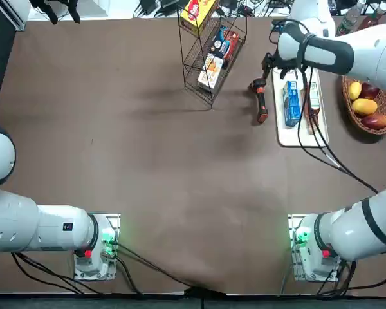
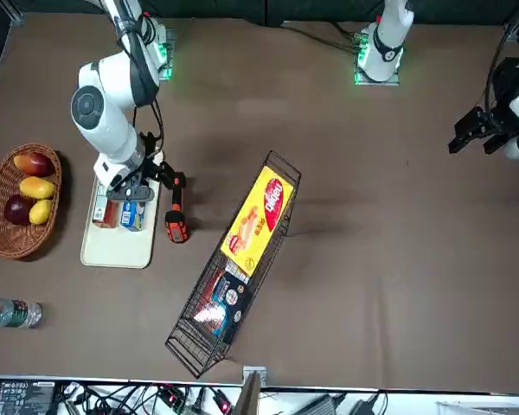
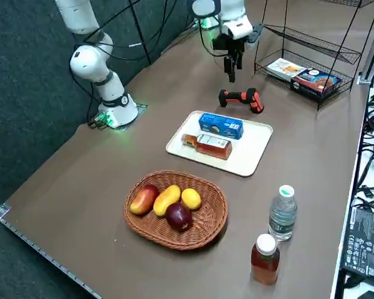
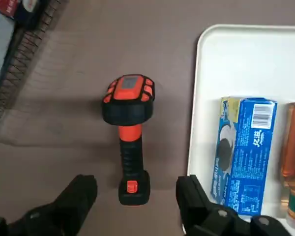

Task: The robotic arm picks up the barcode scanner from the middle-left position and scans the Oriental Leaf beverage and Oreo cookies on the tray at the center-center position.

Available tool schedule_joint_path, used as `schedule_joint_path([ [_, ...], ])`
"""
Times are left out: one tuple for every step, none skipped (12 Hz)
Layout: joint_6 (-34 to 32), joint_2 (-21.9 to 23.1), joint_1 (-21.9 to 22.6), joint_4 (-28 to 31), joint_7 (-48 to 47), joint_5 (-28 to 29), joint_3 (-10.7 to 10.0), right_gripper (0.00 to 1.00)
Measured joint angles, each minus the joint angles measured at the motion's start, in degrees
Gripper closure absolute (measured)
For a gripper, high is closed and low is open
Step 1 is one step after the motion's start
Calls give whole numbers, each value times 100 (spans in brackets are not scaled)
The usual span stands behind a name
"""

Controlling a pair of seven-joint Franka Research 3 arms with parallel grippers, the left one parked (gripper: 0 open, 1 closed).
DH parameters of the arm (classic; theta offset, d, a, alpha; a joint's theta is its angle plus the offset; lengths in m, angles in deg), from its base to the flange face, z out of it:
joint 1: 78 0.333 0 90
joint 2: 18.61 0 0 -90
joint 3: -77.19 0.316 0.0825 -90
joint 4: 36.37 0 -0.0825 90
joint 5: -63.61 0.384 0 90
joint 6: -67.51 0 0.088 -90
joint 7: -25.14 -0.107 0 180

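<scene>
Pincer [image 4: 136, 189] spreads its matte black fingers [image 4: 77, 201] above the rubbery, orange-trimmed barcode scanner [image 4: 131, 132], which lies on the tabletop [image 1: 148, 161] beside the left edge of the smooth, round-cornered tray [image 1: 291, 134].

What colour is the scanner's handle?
Black, with an orange-red neck and a small orange-red patch near its base; the right wrist view shows the handle best.

Bare brown tabletop lies around the black-and-red handheld scanner [image 4: 132, 142], leaving room at both flanks. The nearest obstacle is the raised rim of the white rectangular tray [image 4: 192, 118]; the black wire-mesh rack [image 4: 19, 64] stands farther off, opposite. On the tray, the blue oblong cookie pack [image 3: 221, 125] and the slim reddish-brown bottle [image 3: 210, 146] leave little room between them.
</scene>
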Motion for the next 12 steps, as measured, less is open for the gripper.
schedule_joint_path([
  [163,0,0,131,-5,0,-1,0],
  [390,-3,0,276,-61,1,-2,0],
  [578,-16,0,401,-158,1,-2,0],
  [698,-43,7,491,-237,1,-2,0],
  [788,-90,32,543,-269,1,-2,0],
  [992,-233,126,575,-350,1,-2,0],
  [1071,-314,178,576,-404,1,-1,0],
  [1143,-394,225,576,-455,1,-1,0],
  [1214,-467,257,577,-483,1,-1,0],
  [1274,-536,274,577,-494,1,-1,0],
  [1339,-597,288,577,-500,1,-1,0],
  [1391,-647,304,577,-514,1,-1,0],
])
